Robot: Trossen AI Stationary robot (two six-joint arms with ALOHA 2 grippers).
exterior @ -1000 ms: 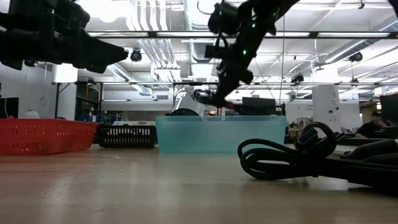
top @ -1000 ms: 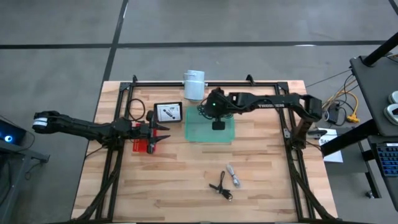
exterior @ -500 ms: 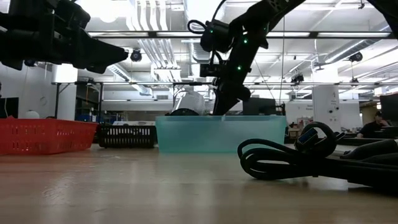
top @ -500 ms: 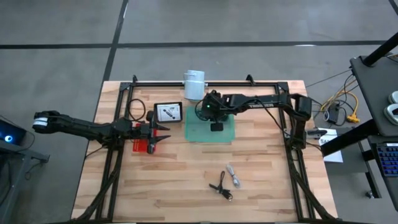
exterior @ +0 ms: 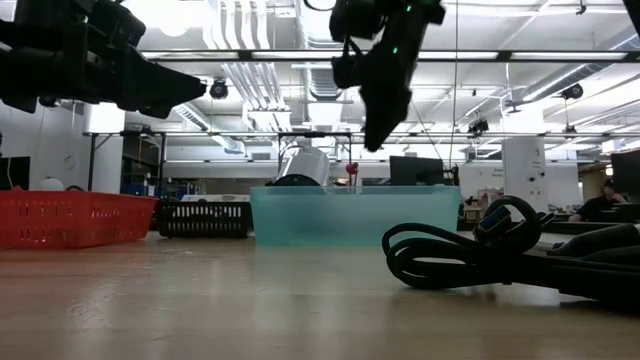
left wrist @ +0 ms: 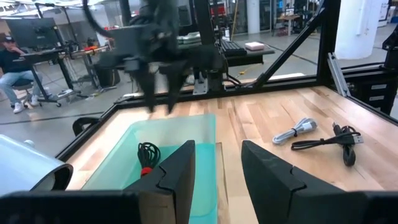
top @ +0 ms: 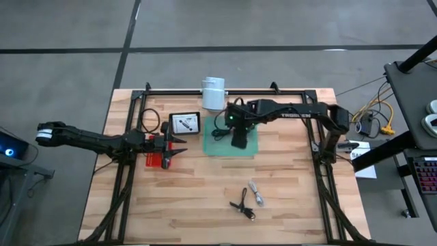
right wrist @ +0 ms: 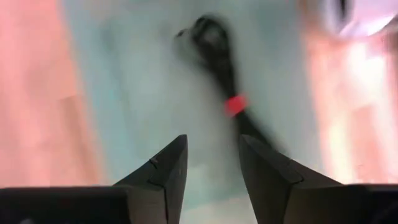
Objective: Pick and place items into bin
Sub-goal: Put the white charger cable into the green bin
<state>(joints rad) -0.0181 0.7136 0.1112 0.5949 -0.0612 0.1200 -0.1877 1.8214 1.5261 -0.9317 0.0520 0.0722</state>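
Note:
My right gripper (top: 239,141) is open and empty, pointing down above the teal bin (top: 215,145); in the low view it (exterior: 378,128) hangs clear above the bin's rim (exterior: 300,190). A coiled black cable (right wrist: 214,43) with a red band lies on the bin's floor, beyond the right gripper's fingertips (right wrist: 211,146). It also shows in the left wrist view (left wrist: 148,157). My left gripper (top: 176,147) waits open and empty left of the bin. A black cable (top: 242,203) and a grey cable (top: 256,193) lie on the table nearer the front.
A white cylinder (top: 213,92) stands behind the bin. A white card in a dark frame (top: 184,124) lies to the bin's left. A red thing (top: 156,161) shows under my left arm. Black frame rails (top: 225,91) run along the table's back and sides.
My right gripper moved a little sideways above the bin and opened. The coiled black cable lies in the bin.

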